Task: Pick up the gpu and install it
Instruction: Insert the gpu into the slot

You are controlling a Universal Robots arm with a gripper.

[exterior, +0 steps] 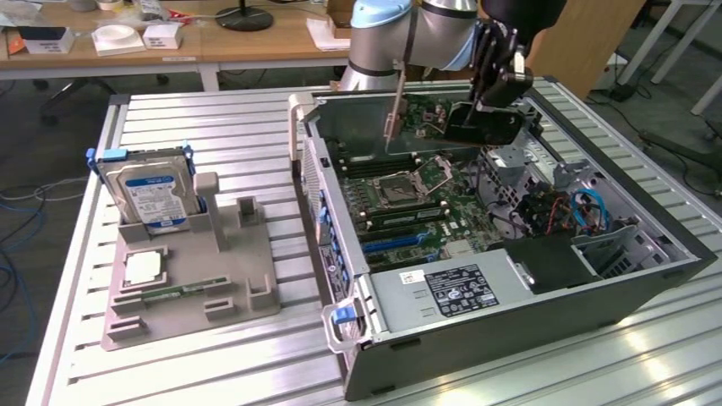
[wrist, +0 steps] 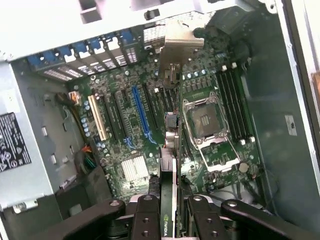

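Note:
The gpu point(exterior: 427, 114) is a green card with a silver end bracket, and it hangs over the far end of the open computer case point(exterior: 631, 283). My gripper point(exterior: 483, 118) is shut on its black cooler end. In the wrist view the gpu point(wrist: 170, 145) runs edge-on down the middle, with its bracket toward the case's rear slot openings. My gripper point(wrist: 170, 222) clamps it from both sides, one black finger point(wrist: 145, 220) on each face. The card is above the motherboard point(wrist: 125, 100), well above and to the side of the long blue slot point(wrist: 141, 112) and not seated in it.
Inside the case lie the CPU socket point(exterior: 408, 180), memory slots point(wrist: 234, 107), a power supply point(exterior: 445, 292) and loose cables point(exterior: 587, 211). On the exterior view's left, a grey holder point(exterior: 192, 279) carries a blue-labelled hard drive point(exterior: 152, 190) and a narrow memory stick point(exterior: 169, 293).

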